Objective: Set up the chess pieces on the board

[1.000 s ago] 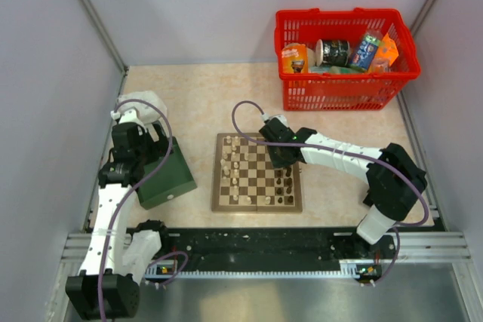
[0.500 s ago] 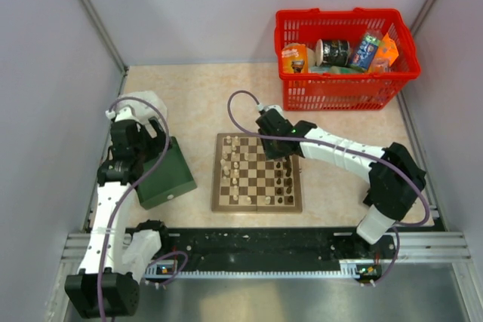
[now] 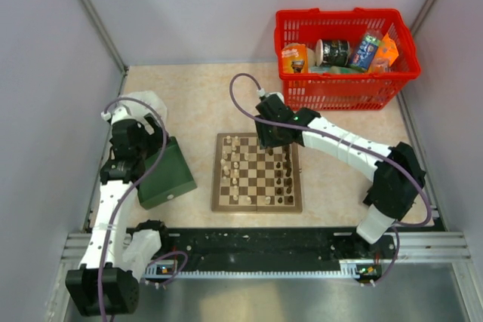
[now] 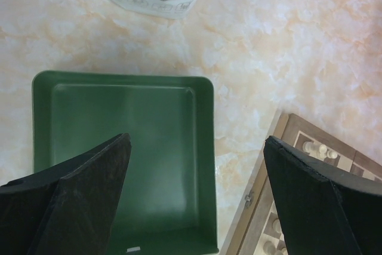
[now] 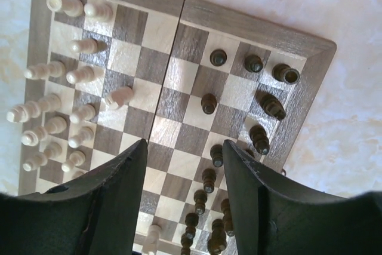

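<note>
Cream-white chess pieces [image 5: 77,76] line one side of the checkered wooden board [image 5: 250,25] mid-table, dark brown ones [image 5: 261,138] the other, a few strays seemingly unplaced; the right gripper [image 5: 184,147] hovers above parted and empty, the left gripper [image 4: 196,141] spread wide over a green box [image 4: 119,123].

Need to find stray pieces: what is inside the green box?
The box shows only bare green floor, with nothing lying on it. One of the left jaws hides a corner of it, so anything lying there cannot be seen.
</note>
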